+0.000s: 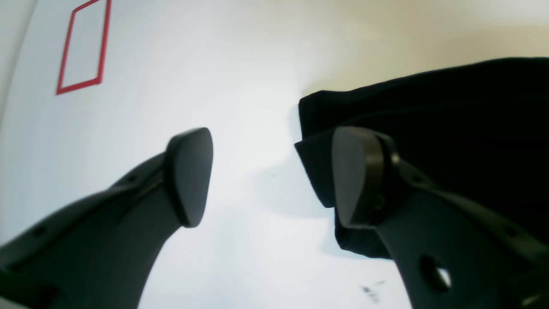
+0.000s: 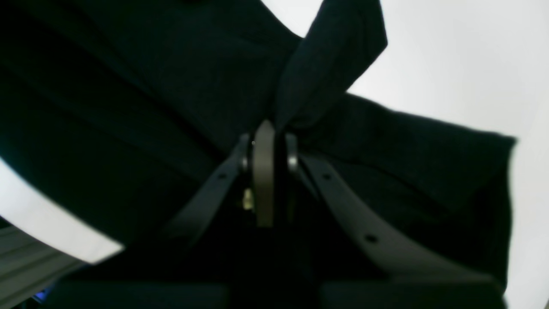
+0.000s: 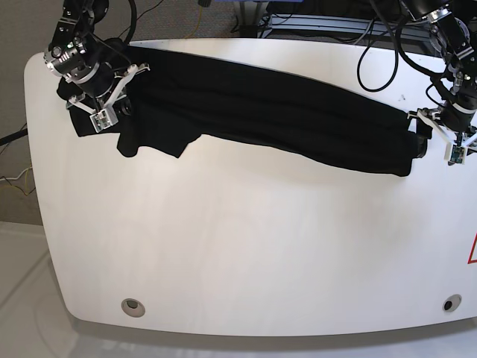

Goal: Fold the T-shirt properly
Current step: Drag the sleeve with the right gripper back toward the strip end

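Observation:
The black T-shirt (image 3: 261, 112) lies folded into a long band across the back of the white table (image 3: 246, 246), from upper left to right. At the band's left end my right gripper (image 3: 112, 101) is shut, and the right wrist view shows its closed fingertips (image 2: 268, 131) pinching a fold of the T-shirt (image 2: 128, 107). My left gripper (image 3: 432, 136) stands open at the band's right end. In the left wrist view its gap (image 1: 272, 171) holds only bare table, and one finger (image 1: 360, 176) lies over the corner of the T-shirt (image 1: 450, 128).
A red taped outline (image 1: 81, 47) marks the table past my left gripper, and a red mark (image 3: 472, 250) shows at the table's right edge. Two round holes (image 3: 133, 304) (image 3: 447, 303) sit near the front edge. Cables (image 3: 387, 45) hang behind the table.

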`<move>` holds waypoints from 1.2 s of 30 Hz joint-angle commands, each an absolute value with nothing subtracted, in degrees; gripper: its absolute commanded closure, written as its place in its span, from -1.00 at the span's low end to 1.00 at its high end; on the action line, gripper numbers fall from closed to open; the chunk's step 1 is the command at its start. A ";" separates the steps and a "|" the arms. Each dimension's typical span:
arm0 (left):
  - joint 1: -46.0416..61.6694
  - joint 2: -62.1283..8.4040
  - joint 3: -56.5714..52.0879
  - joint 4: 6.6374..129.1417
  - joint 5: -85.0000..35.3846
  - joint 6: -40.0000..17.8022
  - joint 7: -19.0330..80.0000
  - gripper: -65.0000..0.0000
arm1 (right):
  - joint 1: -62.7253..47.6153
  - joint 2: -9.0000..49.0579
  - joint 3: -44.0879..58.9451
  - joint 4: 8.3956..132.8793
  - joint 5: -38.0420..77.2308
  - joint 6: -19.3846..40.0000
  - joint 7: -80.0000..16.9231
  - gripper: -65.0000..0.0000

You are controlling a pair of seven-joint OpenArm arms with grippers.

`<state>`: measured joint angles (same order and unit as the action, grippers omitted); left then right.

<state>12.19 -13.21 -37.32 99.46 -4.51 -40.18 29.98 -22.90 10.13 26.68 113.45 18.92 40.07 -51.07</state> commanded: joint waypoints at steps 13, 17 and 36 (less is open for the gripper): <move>11.65 -14.20 -36.18 100.35 -5.23 -40.00 28.53 -0.27 | -25.98 10.24 27.74 114.51 20.00 40.00 -49.98 1.00; 11.65 -14.20 -35.74 100.35 -5.23 -40.00 28.53 -0.27 | -25.98 10.07 27.65 114.51 20.09 40.00 -49.98 1.00; 11.65 -14.11 -35.38 100.35 -5.14 -40.00 28.53 -0.27 | -24.57 14.99 28.00 115.03 45.85 40.00 -49.98 1.00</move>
